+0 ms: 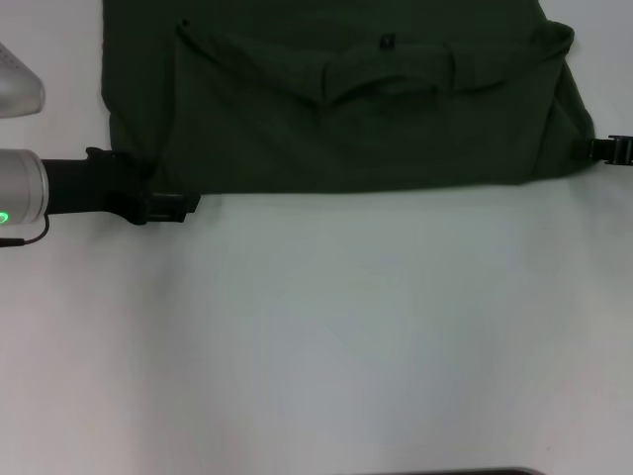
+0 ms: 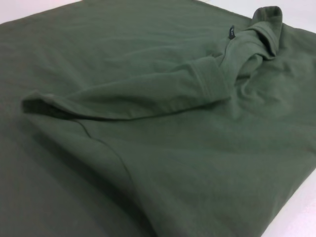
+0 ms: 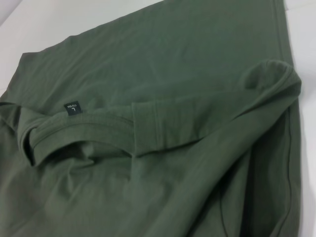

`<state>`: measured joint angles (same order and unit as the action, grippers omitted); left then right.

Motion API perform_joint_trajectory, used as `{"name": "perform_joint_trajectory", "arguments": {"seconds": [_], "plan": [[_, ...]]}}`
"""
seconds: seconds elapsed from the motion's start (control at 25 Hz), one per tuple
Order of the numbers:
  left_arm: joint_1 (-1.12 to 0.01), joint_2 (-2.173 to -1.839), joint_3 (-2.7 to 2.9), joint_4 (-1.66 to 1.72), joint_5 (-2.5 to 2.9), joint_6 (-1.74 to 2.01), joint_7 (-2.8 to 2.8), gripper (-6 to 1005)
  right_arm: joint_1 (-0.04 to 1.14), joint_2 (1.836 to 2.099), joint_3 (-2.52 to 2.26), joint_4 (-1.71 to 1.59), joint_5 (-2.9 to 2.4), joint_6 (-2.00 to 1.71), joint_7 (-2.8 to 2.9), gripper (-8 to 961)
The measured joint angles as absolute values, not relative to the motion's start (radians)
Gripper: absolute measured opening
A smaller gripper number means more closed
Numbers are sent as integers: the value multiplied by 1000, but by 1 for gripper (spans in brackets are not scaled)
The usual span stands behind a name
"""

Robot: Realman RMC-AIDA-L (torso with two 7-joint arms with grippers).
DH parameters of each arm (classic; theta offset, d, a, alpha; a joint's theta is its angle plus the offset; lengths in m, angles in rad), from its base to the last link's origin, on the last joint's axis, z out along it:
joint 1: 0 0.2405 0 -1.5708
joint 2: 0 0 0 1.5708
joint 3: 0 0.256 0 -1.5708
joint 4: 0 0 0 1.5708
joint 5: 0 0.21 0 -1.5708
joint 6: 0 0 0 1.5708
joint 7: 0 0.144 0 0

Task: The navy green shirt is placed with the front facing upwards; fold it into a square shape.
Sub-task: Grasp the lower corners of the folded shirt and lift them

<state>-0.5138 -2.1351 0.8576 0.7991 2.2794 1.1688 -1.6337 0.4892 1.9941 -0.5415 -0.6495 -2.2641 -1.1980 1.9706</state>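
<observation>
One garment, two arms: everything here hangs on a single large piece of cloth and the grippers at its lower corners.

Shirt: the navy green shirt point(image 1: 366, 109) fills the upper half of the head view, spread on the white table point(image 1: 326, 336). Its near edge runs straight across the middle of the frame and a folded-over band lies across the top.

Sleeves: both look turned inward, their cuffs meeting near the collar point(image 3: 74, 131). The small black neck label point(image 1: 388, 42) shows upper centre.

Left gripper point(image 1: 170, 207): sits at centre left of the head view, just by the shirt's lower left corner. I cannot tell whether it has any cloth, or how its fingers stand.

Right gripper point(image 1: 615, 148): only its black tip shows at the right edge, touching or just beside the shirt's right side. What it holds, I cannot tell.

Biggest risk: to my eye, if one side lifts the hem while the other has missed it, the fold would come out skewed rather than square.

Second risk: dragging the cloth could pull the tucked sleeves loose, since they lie unpinned.

Smaller risk: the bunched right corner point(image 1: 559, 40) could leave a lump under the next fold.

Smallest risk: a pinch through both layers would crease the panel beneath.
</observation>
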Motion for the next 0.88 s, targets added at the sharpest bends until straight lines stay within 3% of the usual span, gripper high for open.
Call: {"name": "perform_joint_trajectory", "arguments": {"seconds": [0.08, 0.28, 0.72, 0.88], "plan": [[-514, -2135, 858, 799, 2279, 1167, -1634, 883, 489, 1994, -541, -649, -2264, -1198, 1970, 24], [-514, -2135, 859, 799, 2279, 1166, -1636, 737, 489, 1994, -541, -649, -2264, -1198, 1969, 24], [-515, -2135, 861, 801, 2279, 1165, -1633, 688, 491, 1994, -541, -649, -2264, -1198, 1968, 24], [-518, -2136, 864, 804, 2279, 1161, -1635, 628, 491, 1994, -540, -649, -2264, -1198, 1968, 24]]}}
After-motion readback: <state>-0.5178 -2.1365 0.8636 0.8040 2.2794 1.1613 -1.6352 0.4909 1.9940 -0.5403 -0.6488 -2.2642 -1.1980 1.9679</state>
